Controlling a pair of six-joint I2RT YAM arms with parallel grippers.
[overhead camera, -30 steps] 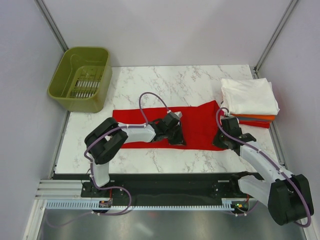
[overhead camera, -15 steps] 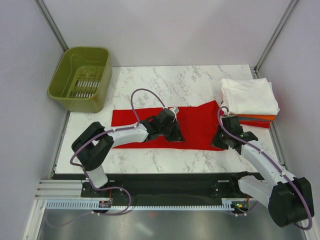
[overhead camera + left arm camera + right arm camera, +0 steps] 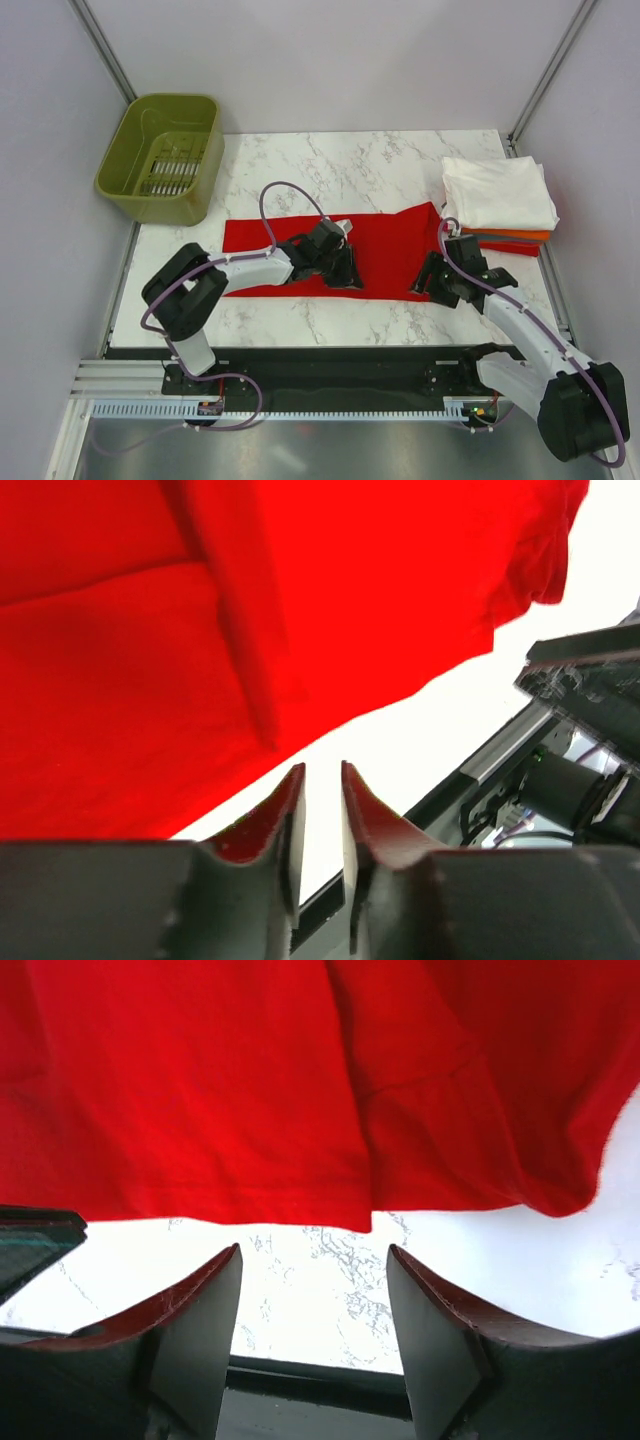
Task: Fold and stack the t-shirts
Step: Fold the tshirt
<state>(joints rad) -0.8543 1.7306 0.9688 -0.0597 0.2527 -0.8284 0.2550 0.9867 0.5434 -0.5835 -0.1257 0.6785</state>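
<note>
**L gripper (image 3: 348, 275) open a crack, R gripper (image 3: 422, 284) wide, both empty**

Top: both at near hem of red t-shirt (image 3: 390, 245), flat on table (image 3: 340, 165); folded stack (image 3: 500, 195) far right.
L wrist: fingers (image 3: 285, 815) nearly shut, nothing btw.
R wrist: fingers (image 3: 205, 1305) wide, hem just ahead.

The spread t-shirt (image 3: 395, 255) is seen in plain bright red; the stack is topped by a white t-shirt (image 3: 498, 192), with an orange layer (image 3: 525, 236) and a red layer (image 3: 515, 248) beneath; the table (image 3: 350, 165) is marbled white, veined with grey; the basket (image 3: 150, 205) is coloured olive green.
</note>
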